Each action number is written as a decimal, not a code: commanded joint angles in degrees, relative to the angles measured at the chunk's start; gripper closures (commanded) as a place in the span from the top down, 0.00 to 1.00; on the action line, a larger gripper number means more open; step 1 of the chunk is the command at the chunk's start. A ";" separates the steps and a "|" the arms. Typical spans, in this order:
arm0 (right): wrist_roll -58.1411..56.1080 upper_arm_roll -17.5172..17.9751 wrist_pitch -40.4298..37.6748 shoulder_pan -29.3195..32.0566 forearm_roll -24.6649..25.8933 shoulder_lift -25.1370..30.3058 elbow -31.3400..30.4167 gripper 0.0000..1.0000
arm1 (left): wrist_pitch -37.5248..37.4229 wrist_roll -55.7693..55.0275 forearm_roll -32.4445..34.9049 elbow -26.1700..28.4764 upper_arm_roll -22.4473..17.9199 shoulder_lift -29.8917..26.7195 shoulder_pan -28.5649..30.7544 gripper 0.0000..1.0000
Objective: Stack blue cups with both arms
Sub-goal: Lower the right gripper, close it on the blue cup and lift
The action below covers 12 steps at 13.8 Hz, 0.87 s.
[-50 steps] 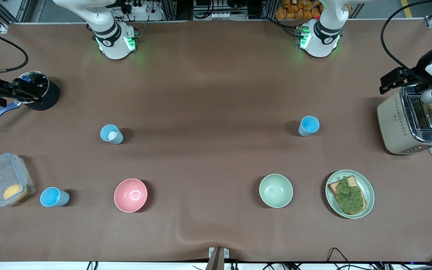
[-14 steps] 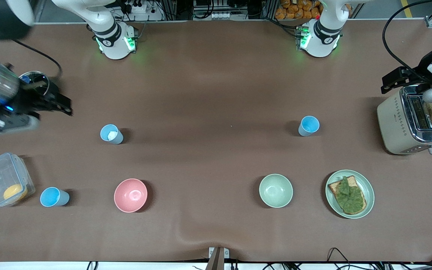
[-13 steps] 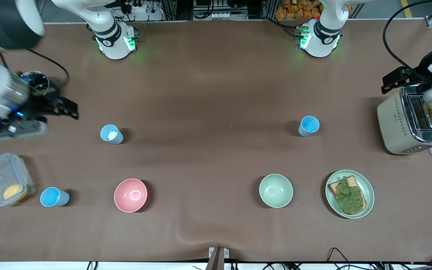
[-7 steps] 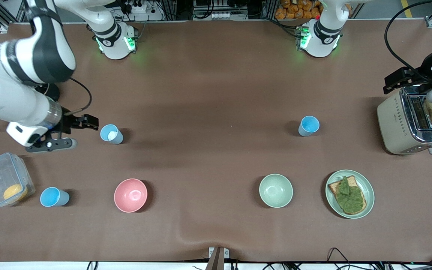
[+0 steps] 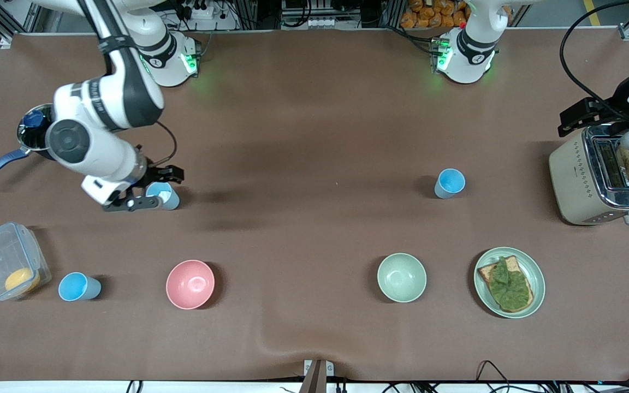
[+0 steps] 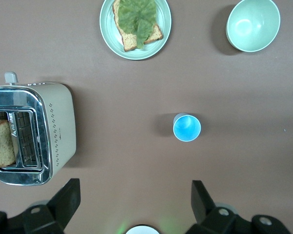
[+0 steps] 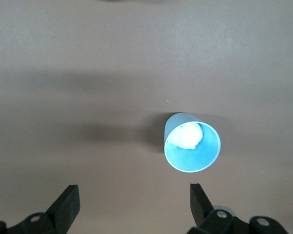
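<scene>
Blue cup [image 5: 162,195] | right gripper [image 5: 160,188] arrived above, fingers spread

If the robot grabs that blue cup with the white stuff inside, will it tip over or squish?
The blue cup under the right gripper looks like thin plastic, so it is probably light and might flex if squeezed hard. It is narrower at the bottom than at the rim, so a sideways bump could tip it. The white lump inside looks loose and may shift.
</scene>
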<state>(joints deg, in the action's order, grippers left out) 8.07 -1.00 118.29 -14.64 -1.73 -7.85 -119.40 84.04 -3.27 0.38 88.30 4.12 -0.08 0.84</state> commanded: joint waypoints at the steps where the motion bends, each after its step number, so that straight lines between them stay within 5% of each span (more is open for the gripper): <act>1: 0.80 -0.32 8.69 -0.13 -0.46 3.72 -10.12 1.00 | -0.63 0.28 -0.82 -0.41 0.10 -0.18 0.48 1.00; 12: 5.38 -0.32 11.62 -1.97 -0.46 0.38 -11.20 1.00 | -0.54 0.11 -0.73 -0.32 0.19 0.87 0.48 1.00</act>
<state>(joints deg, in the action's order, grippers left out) 12.05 -1.09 129.04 -15.53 -1.73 -7.28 -129.74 84.01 -3.27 0.38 88.37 4.11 0.19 0.85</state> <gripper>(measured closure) 0.000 0.000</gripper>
